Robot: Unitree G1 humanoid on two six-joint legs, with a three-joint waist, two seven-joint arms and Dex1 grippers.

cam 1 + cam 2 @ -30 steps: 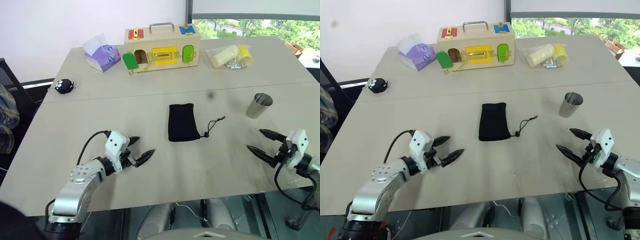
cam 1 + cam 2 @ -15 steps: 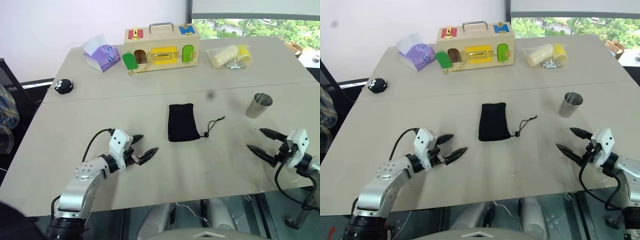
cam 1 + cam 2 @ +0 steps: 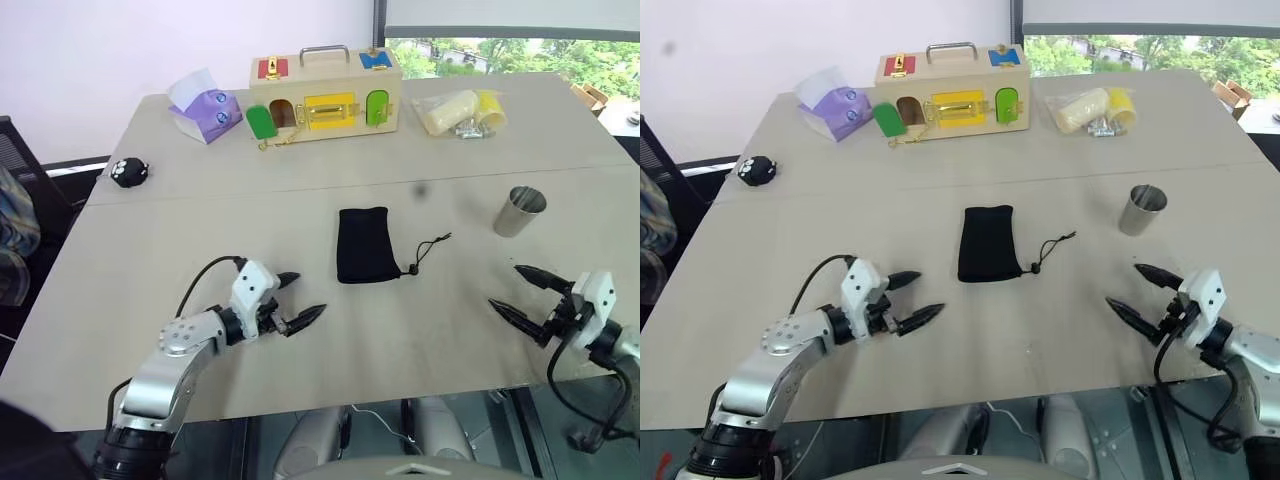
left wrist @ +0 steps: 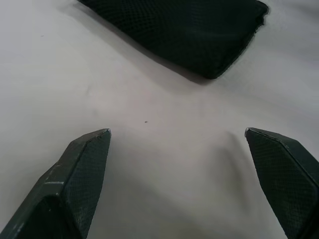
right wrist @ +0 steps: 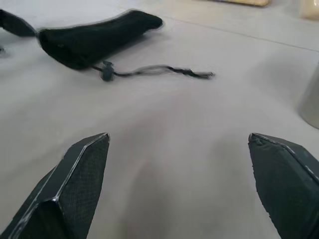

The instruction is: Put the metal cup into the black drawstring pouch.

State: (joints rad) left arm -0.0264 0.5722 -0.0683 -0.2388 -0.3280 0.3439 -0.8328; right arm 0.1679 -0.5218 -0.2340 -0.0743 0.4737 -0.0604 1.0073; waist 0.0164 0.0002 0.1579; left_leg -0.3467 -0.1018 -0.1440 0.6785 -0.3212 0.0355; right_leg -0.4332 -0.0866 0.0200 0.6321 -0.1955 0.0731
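The black drawstring pouch (image 3: 364, 244) lies flat near the middle of the matte grey-beige tabletop (image 3: 200, 230): a soft, slim rectangle of finely woven fabric, its thin cord (image 3: 430, 247) and small toggle trailing off toward the robot's right. The metal cup (image 3: 520, 211) stands upright well to the right of the pouch, a smooth, shiny, slightly tapered steel tumbler with its open mouth up. Along the far edge sit a pale wooden latch box (image 3: 324, 95) with coloured doors and a metal handle, a crumpled purple tissue pack (image 3: 205, 108), a clear bag of yellowish plastic cups (image 3: 456, 111) and a small round fuzzy black toy (image 3: 129, 172).

The left gripper (image 3: 301, 299) hovers near the pouch, jaws spread wide and empty; compared with a second ago it has shifted closer to the pouch. The right gripper (image 3: 520, 292), its pointed, textured black jaws also spread and empty, sits near the cup and has drawn slightly inward and back toward the near edge. Pouch and cup have not moved.
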